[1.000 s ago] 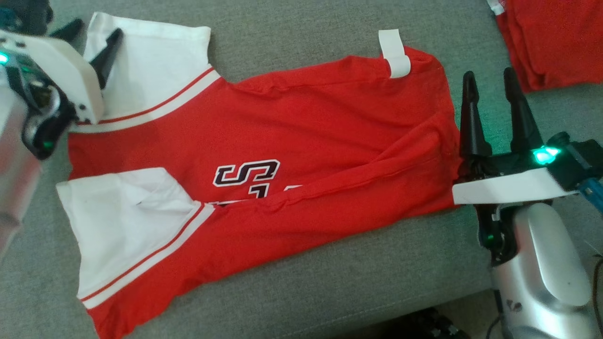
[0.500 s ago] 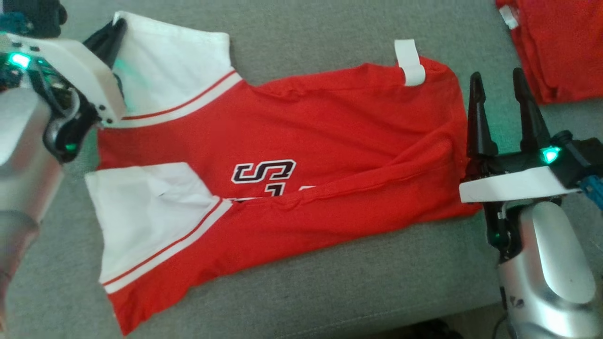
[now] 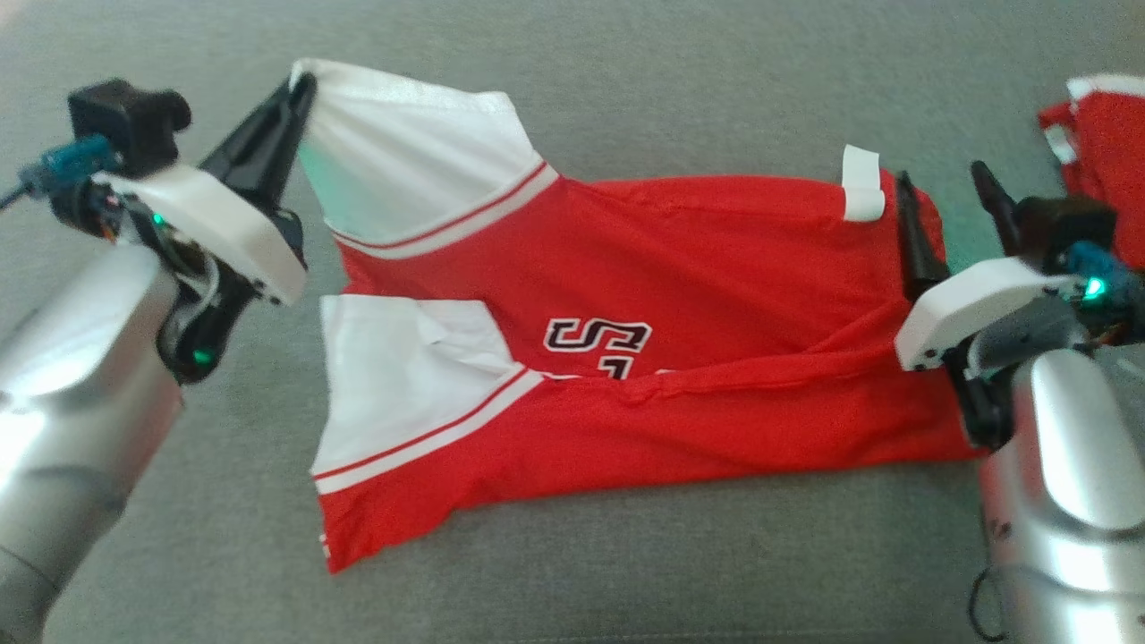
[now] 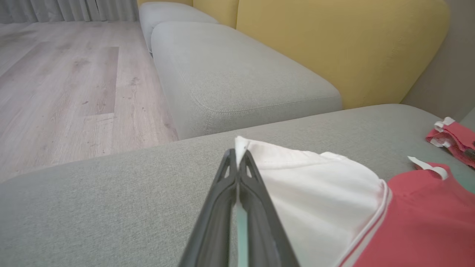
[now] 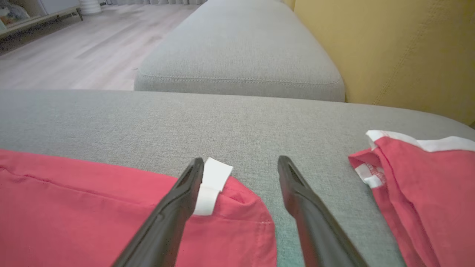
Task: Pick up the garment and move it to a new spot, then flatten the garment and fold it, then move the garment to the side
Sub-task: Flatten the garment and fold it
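Closed since a second ago, left gripper (image 3: 300,89) now clamps the white sleeve (image 3: 411,152) corner of the garment (image 3: 680,268), spread mid-cushion (image 3: 626,89); right gripper (image 3: 941,174), fingers apart, straddles its hem toward the cushion's right.

Lettering (image 3: 597,338) on garment (image 3: 716,268) partly under fold

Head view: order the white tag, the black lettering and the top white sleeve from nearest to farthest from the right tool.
1. White tag, just left of the right tool.
2. Black lettering, in the middle.
3. Top white sleeve, far left, pinched by the left tool.
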You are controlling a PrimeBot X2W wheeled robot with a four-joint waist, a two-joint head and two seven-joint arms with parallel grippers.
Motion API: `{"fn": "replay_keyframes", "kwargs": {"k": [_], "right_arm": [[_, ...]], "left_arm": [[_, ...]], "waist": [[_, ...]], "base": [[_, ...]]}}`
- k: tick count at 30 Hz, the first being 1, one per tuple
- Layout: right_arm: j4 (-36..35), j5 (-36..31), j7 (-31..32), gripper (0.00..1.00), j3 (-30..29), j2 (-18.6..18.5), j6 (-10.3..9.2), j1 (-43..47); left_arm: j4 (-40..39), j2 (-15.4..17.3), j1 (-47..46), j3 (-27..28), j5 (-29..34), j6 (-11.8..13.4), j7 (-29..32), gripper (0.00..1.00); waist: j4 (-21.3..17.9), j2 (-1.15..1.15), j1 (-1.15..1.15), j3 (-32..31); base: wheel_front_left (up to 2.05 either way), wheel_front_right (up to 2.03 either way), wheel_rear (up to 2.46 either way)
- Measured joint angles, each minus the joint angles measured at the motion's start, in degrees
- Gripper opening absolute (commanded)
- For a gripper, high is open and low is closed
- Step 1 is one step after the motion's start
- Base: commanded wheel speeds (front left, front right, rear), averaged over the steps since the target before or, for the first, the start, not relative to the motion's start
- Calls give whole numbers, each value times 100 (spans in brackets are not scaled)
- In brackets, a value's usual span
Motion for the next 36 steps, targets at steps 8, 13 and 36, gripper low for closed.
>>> {"fn": "replay_keyframes", "kwargs": {"k": [8, 13, 36], "right_arm": [[1038, -43, 1234, 100, -44, -321, 0, -408], [1633, -49, 1591, 100, 229, -592, 0, -684], [3181, 477, 959, 0, 1146, -979, 0, -2099]], "left_arm": [[-455, 4, 371, -176, 1, 0, -146, 0], [-682, -1, 539, -302, 1, 11, -138, 0], [-536, -8, 522, -320, 9, 113, -138, 0]], "waist": [[459, 0, 0, -378], [594, 0, 0, -471], [535, 0, 2, -176]], "base": [[0, 0, 0], [0, 0, 0], [0, 0, 0]]}}
